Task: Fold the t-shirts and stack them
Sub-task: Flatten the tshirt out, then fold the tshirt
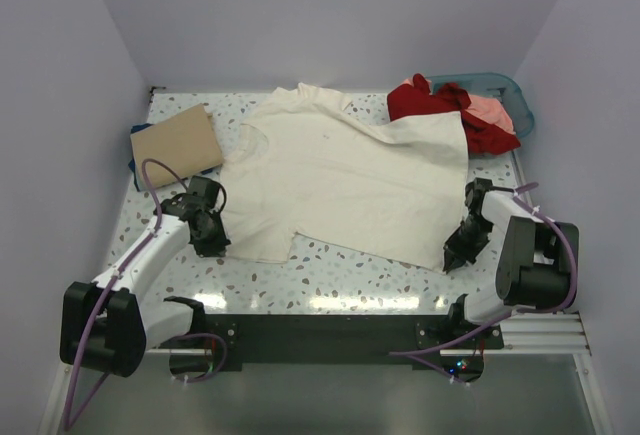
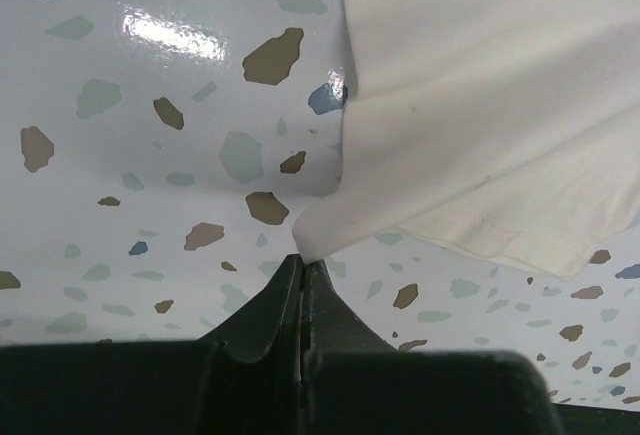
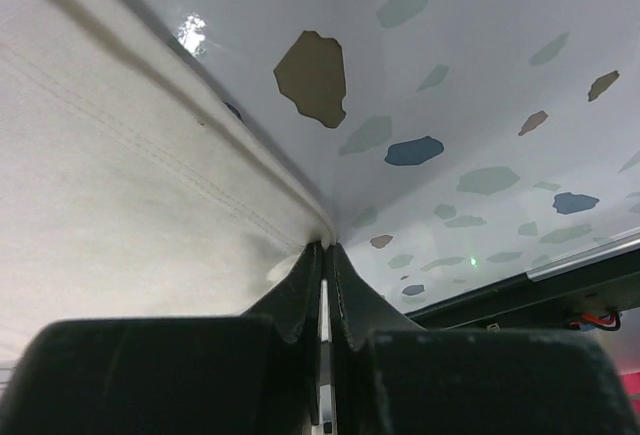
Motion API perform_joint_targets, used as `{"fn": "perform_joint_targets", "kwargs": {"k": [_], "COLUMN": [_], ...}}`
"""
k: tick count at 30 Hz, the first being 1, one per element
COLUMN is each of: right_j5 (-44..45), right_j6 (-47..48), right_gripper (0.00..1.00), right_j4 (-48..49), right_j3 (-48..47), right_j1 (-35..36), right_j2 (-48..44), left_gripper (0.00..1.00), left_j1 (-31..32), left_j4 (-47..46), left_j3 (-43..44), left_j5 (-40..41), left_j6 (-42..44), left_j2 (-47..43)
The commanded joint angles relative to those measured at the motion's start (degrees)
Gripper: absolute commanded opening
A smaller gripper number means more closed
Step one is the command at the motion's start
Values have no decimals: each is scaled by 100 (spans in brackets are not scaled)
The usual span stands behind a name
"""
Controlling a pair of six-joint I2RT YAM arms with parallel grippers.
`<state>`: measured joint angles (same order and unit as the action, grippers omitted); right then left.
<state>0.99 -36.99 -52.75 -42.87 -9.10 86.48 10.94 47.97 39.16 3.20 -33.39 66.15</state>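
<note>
Since it's all thin floppy cloth, nothing here should weigh much or hold a shape, so I reckon edges and corners are the spots to grab. Far left, a folded tan shirt (image 1: 178,140) sits on a dark blue one (image 1: 138,150). Next, the left gripper (image 1: 210,240) is clamped on the near-left edge of the big cream shirt (image 1: 340,175), spread mid-table. The right gripper (image 1: 455,255) is pinched tight on its near-right corner. Far right, a red shirt (image 1: 430,100) and salmon shirt (image 1: 495,110) are heaped at the teal basket (image 1: 500,83). With 2 holds, expect the middle to sag.
</note>
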Motion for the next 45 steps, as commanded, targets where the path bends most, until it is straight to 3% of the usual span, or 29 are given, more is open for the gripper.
{"fn": "perform_joint_targets", "kwargs": {"k": [1,7,13,33,37,45], "right_j5": [-91,-179,269,208,199,-29], "right_j6": [-151,140,210,175,193,183], "right_gripper": [0,0,0,0,0,0], "right_j4": [591,-340,-1254,-2380,-2372,-2038], "right_j3": [131,-457,-872,-512,-512,-722], "right_j1": [40,330,1182,1464,1473,1455], "right_j2": [133,-78,-482,-1801,-1748,-1371], "left_gripper": [0,0,0,0,0,0], "left_j1": [-48,-48,-48,-39,-48,-48], "left_j4": [99,538,1021,2586,2534,1243], "left_j3": [206,531,751,883,1129,1577], "left_j5": [-39,5,40,84,23,-294], "left_j6": [87,34,60,-212,-195,-2], "left_j2": [-23,-321,-532,-1790,-1693,-667]}}
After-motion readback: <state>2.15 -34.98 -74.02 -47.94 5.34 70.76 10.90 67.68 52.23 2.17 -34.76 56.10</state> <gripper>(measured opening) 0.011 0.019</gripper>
